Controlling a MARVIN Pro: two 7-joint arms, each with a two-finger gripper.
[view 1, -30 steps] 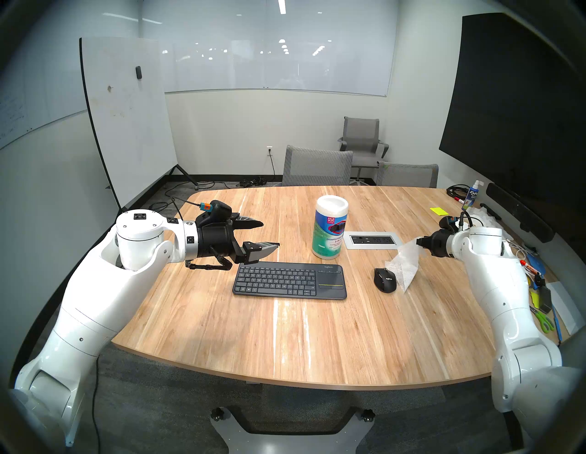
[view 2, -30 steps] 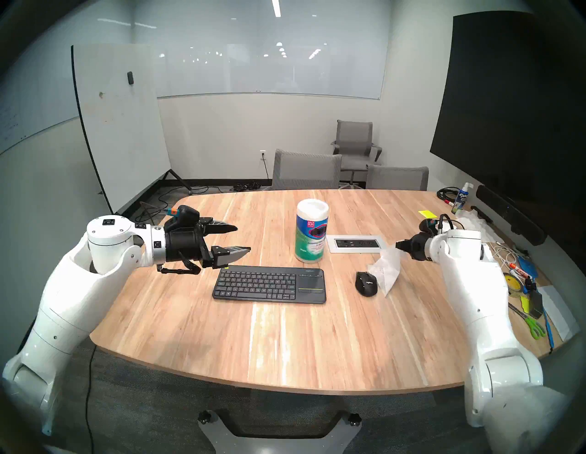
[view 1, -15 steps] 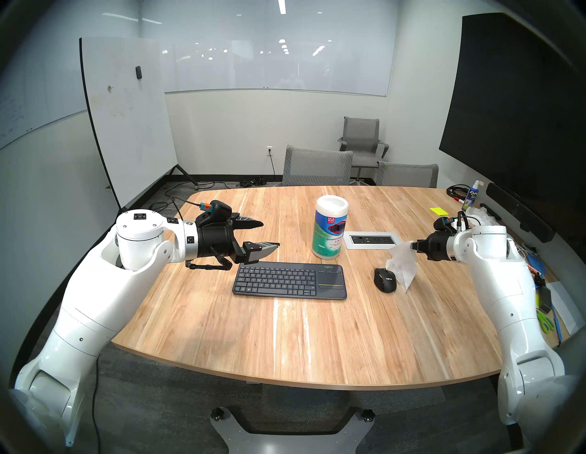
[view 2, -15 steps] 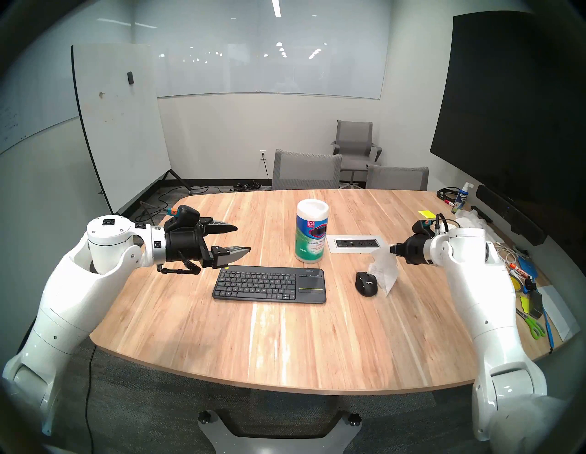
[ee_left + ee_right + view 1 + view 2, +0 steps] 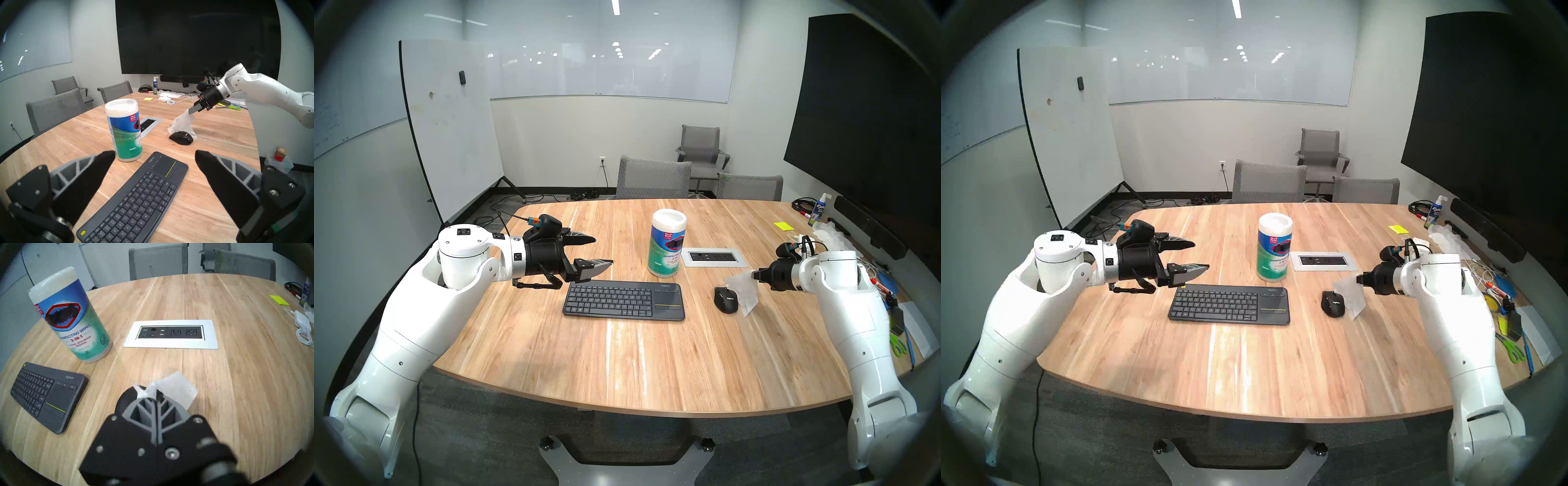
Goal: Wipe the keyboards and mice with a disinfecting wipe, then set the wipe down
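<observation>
Right now R gripper [image 5: 754, 274] jaws clenched on wipe [image 5: 742, 292], draping beside mouse [image 5: 726, 299] right of counter's [image 5: 619, 366] middle; L gripper [image 5: 600, 253] jaws released above keyboard [image 5: 623, 301].

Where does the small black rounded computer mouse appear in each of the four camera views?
Head stereo left: small black rounded computer mouse, right of centre.
Head stereo right, right of centre.
Left wrist, just below and right of centre.
Right wrist: mostly hidden behind the end effector; only a dark edge shows.
Shared landmark: flat dark grey keyboard beside it.
</observation>
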